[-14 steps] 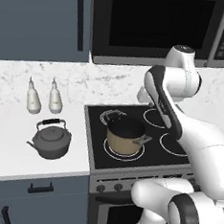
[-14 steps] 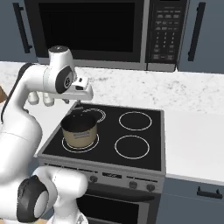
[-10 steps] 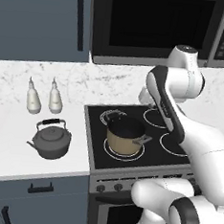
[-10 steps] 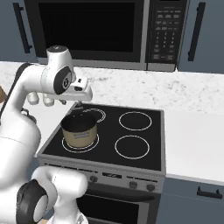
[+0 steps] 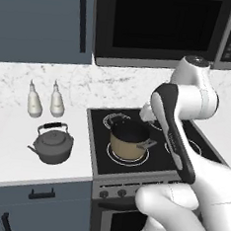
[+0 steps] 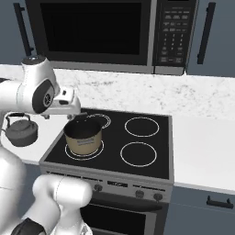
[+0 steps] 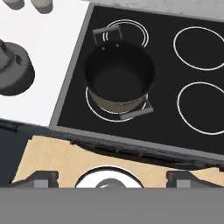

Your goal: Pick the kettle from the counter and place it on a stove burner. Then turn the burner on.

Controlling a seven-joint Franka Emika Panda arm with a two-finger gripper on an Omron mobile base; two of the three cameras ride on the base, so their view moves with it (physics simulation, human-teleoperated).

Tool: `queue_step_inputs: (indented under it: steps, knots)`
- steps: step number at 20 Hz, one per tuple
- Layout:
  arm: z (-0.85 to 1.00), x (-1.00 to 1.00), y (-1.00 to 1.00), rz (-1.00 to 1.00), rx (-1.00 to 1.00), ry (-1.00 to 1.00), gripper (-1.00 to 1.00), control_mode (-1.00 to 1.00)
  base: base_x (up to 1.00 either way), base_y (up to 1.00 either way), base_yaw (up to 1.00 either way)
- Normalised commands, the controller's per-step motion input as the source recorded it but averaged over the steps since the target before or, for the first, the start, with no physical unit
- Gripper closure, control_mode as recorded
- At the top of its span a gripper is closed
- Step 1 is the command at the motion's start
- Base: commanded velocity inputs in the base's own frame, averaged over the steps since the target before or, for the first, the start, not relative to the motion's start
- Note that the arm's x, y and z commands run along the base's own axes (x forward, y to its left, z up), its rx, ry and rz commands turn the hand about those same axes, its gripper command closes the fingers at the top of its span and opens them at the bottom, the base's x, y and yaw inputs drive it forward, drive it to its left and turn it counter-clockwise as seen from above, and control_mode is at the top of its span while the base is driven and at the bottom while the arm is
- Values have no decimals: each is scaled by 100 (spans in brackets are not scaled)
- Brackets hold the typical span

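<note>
We see the arm [image 5: 184,143] raised and folded forward, wrist bent downward, gripper [image 7: 111,177] empty, fingers [image 7: 41,178] spread wide apart.

Glossy white rounded arm [image 5: 188,101] segments, dark joint bands, bulbous base

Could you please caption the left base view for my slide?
Kettle waits on the counter left of the stove, where a pot occupies one burner.

The left base view looks forward and down from behind the arm's left, the black cooktop [image 5: 150,140] at frame centre. The right base view faces the same cooktop [image 6: 114,142] from the opposite side. The hand view looks straight down, closer, sharing the tan pot [image 7: 119,78] with both.
</note>
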Motion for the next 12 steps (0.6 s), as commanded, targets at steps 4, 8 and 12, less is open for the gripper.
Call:
queue_step_inputs:
  steps: [4,8,12]
  knots:
    - [0,-67,100,26,-17,-19,-100,-100,0,0,0]
    - [0,-54,100,28,-22,-26,-100,-100,0,0,0]
    - [0,-38,100,30,-22,-20,-100,-100,0,0,0]
